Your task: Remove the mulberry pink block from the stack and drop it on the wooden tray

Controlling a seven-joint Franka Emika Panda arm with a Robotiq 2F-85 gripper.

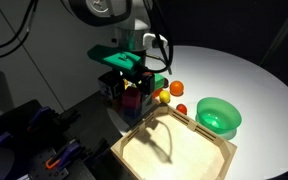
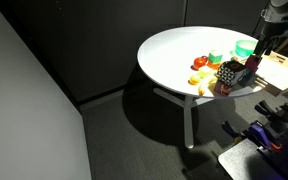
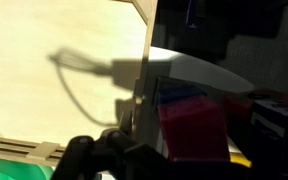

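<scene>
The mulberry pink block (image 3: 194, 128) sits in the space between my jaws in the wrist view. One finger stands clear of its left face and the other finger is lost in shadow. A sliver of the blue cube (image 3: 184, 98) of the stack shows just beyond it. My gripper (image 1: 134, 88) stands over the stack at the table's edge, closing on the pink block (image 1: 131, 100). It also shows in an exterior view (image 2: 253, 62). The wooden tray (image 1: 209, 160) lies right beside the stack and shows in the wrist view (image 3: 64, 60) and an exterior view (image 2: 281, 68).
A black multicoloured cube (image 1: 111, 90) stands beside the stack. A green bowl (image 1: 219, 117) sits by the tray's far corner. Small orange and red toy fruits (image 1: 169, 93) lie on the white round table (image 1: 234, 70). The table edge drops off just in front of the stack.
</scene>
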